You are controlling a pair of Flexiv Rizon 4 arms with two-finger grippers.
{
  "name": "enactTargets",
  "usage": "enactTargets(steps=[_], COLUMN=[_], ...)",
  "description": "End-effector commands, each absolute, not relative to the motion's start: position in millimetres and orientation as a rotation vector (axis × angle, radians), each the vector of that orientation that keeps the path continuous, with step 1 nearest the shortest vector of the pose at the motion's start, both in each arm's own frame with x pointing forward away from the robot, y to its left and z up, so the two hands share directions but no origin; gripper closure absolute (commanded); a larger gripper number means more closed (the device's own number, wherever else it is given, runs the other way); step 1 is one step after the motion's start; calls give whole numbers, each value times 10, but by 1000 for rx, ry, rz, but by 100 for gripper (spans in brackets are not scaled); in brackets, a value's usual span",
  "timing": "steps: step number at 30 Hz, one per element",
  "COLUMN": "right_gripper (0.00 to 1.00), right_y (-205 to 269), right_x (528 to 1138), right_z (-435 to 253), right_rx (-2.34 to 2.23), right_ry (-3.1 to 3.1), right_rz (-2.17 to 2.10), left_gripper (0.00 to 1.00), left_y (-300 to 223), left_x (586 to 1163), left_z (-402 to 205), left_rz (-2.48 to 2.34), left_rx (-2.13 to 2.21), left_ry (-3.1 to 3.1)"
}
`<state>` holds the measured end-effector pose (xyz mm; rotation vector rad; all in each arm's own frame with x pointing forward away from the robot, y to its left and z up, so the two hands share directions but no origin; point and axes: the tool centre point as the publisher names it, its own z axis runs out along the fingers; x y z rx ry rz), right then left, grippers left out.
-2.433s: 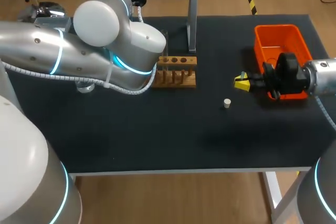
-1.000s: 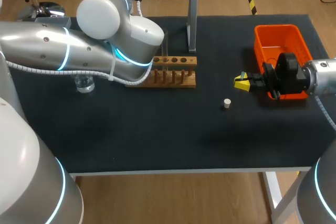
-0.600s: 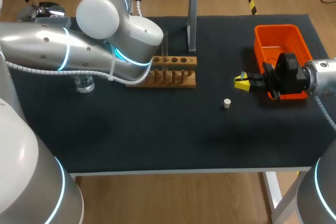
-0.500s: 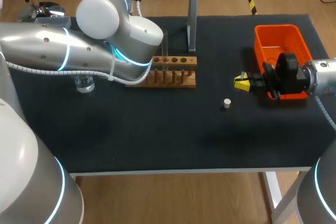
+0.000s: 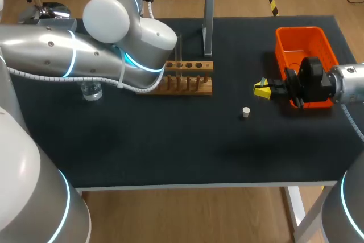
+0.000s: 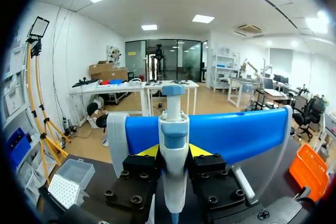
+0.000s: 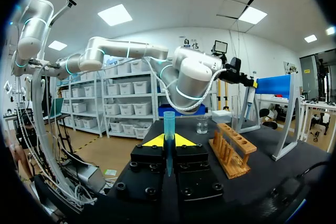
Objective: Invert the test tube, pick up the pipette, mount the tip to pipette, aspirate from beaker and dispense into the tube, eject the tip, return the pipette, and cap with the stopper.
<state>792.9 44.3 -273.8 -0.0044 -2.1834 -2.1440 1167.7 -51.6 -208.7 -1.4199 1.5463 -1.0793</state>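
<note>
Left arm (image 5: pixel 114 55) drew back a little and toward its own side early in the interval, then no visible motion. Beaker (image 5: pixel 91 90) now more exposed beneath it. Slightly more of the wooden rack (image 5: pixel 190 78) is uncovered.

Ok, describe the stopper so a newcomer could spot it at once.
Start at the orange bin on the right of the black table. Nearer the front edge, between bin and wooden rack, sits the stopper: a small pale plug, standing alone.
</note>
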Motion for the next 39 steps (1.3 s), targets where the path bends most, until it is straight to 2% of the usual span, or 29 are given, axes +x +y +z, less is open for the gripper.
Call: enactTargets(steps=[1, 19, 39], right_gripper=[100, 100, 100], right_y=[436, 436, 436], right_x=[7926, 7926, 7926], right_z=[-2738, -2738, -2738], right_rx=[-3, -3, -3], right_ry=[-2184, -2184, -2184], right_rz=[-2143, -2143, -2143], left_gripper=[100, 100, 100], left_y=[-540, -518, -243], left_x=[11706, 11739, 10857], left_z=[-2096, -1567, -1158], left_rz=[-1078, -1101, -1323], left_rx=[-1419, -1343, -1140], left_ry=[1539, 1490, 1845])
